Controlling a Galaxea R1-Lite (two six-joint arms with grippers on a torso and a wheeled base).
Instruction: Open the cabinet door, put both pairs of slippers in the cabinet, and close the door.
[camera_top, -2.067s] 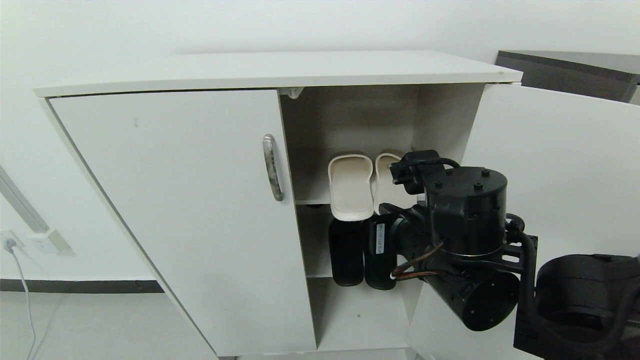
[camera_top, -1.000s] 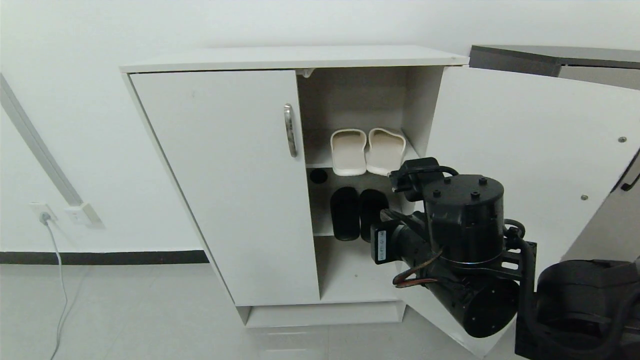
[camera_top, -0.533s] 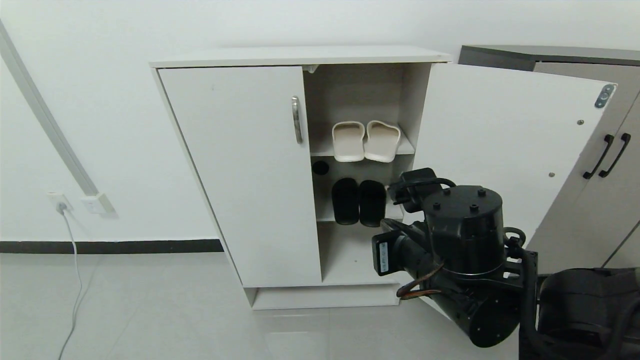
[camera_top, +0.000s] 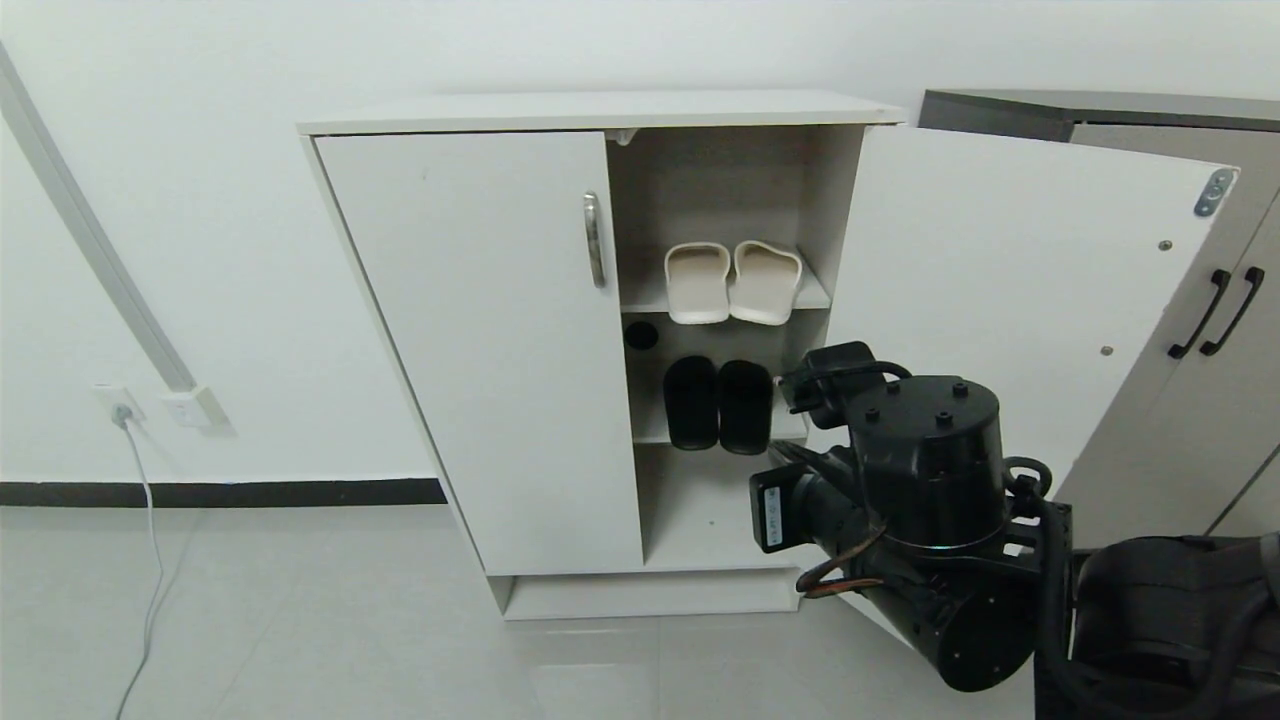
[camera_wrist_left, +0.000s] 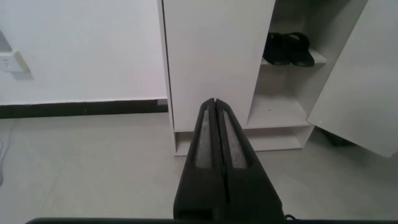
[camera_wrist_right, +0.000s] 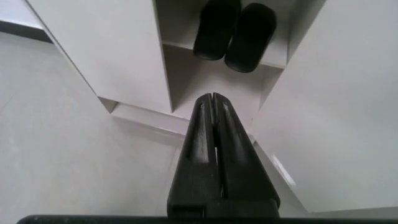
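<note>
The white cabinet (camera_top: 600, 110) stands against the wall with its left door (camera_top: 480, 330) closed and its right door (camera_top: 1000, 280) swung wide open. A white pair of slippers (camera_top: 733, 283) lies on the upper shelf, and a black pair (camera_top: 718, 405) on the shelf below. My right arm (camera_top: 920, 480) hangs in front of the open side, below the black pair. In the right wrist view the right gripper (camera_wrist_right: 213, 99) is shut and empty, pointing at the bottom compartment under the black slippers (camera_wrist_right: 235, 28). The left gripper (camera_wrist_left: 214, 102) is shut and empty, low over the floor, short of the cabinet's base.
A grey cabinet (camera_top: 1200, 400) with black handles stands just behind the open door. A wall socket (camera_top: 120, 410) with a hanging cable is at the far left. Bare tiled floor (camera_top: 300, 620) lies before the cabinet. The closed door has a metal handle (camera_top: 594, 240).
The head camera has drawn back from the cabinet, so more floor and the grey cabinet show. Slippers and doors kept their places. The right arm sits slightly lower.
</note>
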